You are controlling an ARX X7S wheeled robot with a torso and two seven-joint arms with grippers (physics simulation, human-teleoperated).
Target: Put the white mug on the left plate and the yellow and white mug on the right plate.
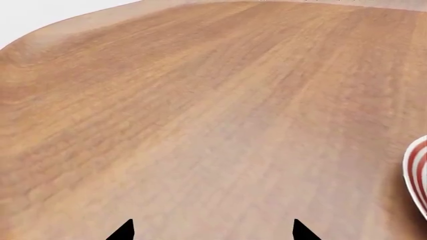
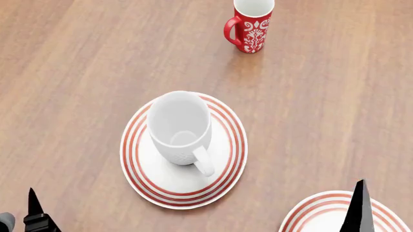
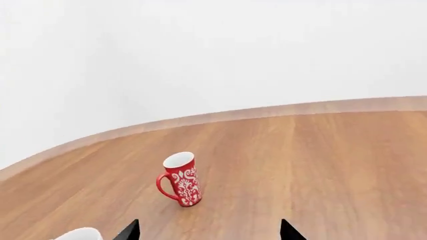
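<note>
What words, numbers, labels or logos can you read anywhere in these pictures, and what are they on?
None: no readable text in any view.
The red mug carries only a white floral ornament, no letters.
The white mug shows a faint embossed pattern, too small to read as text.
The left plate and right plate bear only red rings.

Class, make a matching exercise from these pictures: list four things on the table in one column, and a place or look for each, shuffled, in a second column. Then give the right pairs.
Column one:
1. white mug
2. red mug
3. left plate
4. right plate

Column two:
A. only partly in the head view, at its bottom edge, nothing seen on it
B. upright on the bare wooden table, beyond both plates
C. standing on a plate, handle toward the robot
D. carrying a mug

Pairs: 1-C, 2-B, 3-D, 4-A
</note>
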